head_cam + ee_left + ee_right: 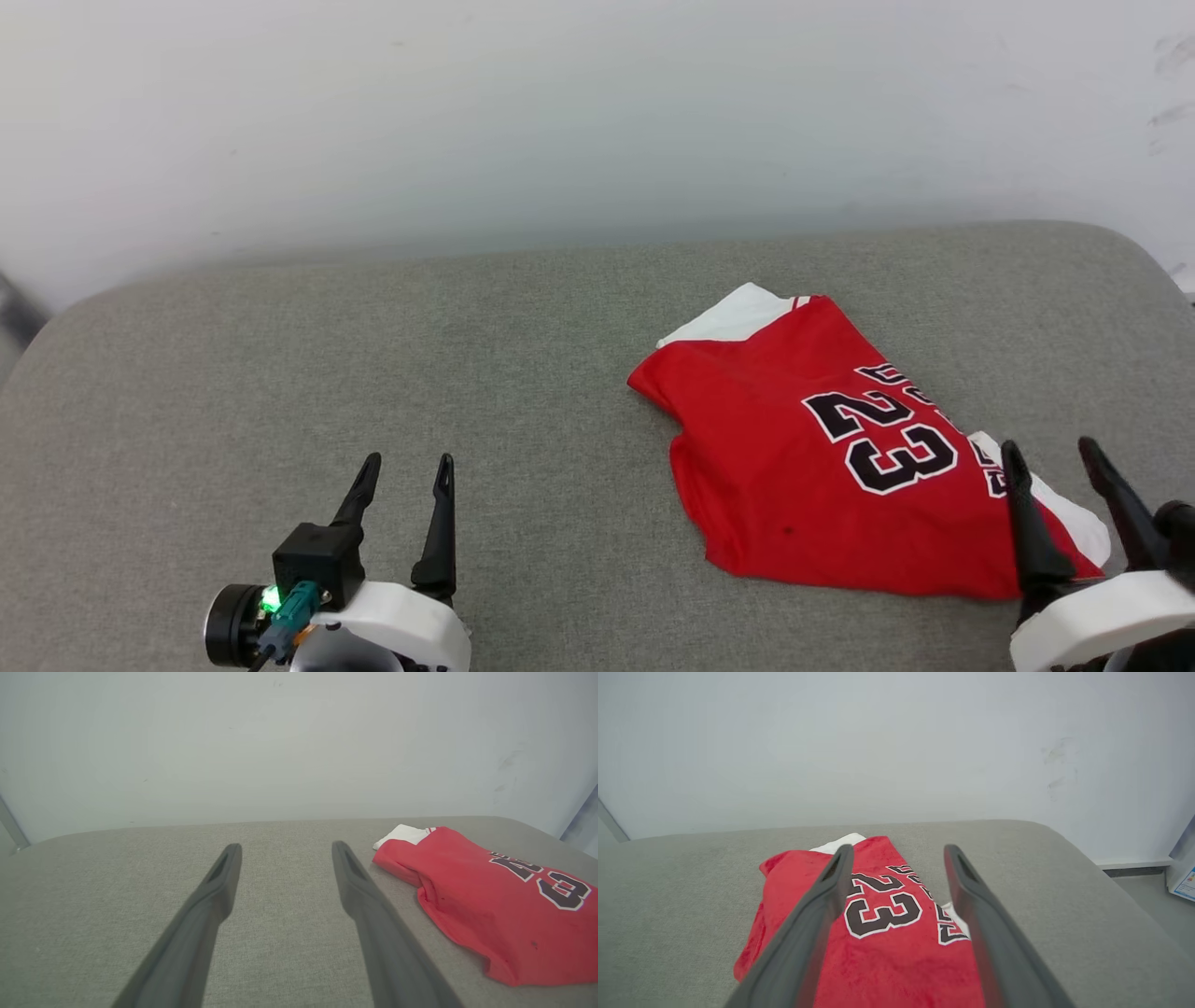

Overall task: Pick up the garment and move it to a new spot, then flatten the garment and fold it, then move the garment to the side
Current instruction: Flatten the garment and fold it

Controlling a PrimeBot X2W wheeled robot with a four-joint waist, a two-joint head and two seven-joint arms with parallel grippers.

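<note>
Left gripper with two long dark fingers [409,459]: low left in the head view, fingers spread apart, nothing between them, over bare fabric and well apart from the shirt. The surface is a grey woven-fabric pad with rounded corners [523,308], set against a plain white wall [560,112]. The garment, a red jersey-style shirt with white sleeves [794,467], lies on the right half of the pad, folded into a compact, roughly rectangular bundle that is skewed to the pad edges. The top face is red with a black, white-outlined "23" facing up. Partial black lettering runs along the right of the number, cut off by the fold. A white sleeve sticks out at the far-left corner with a strip of red-white striped trim beside it. A second bit of white shows at the near-right edge. There is one small dark spot on the red near the front hem. The left edge is slightly rumpled, with a fold notch midway. Right gripper [1050,446]: low right, fingers apart and not clamped on anything, with its left finger overlapping the shirt's near-right corner in the head view. The right wrist view looks down over the "23" between the spread fingers.
</note>
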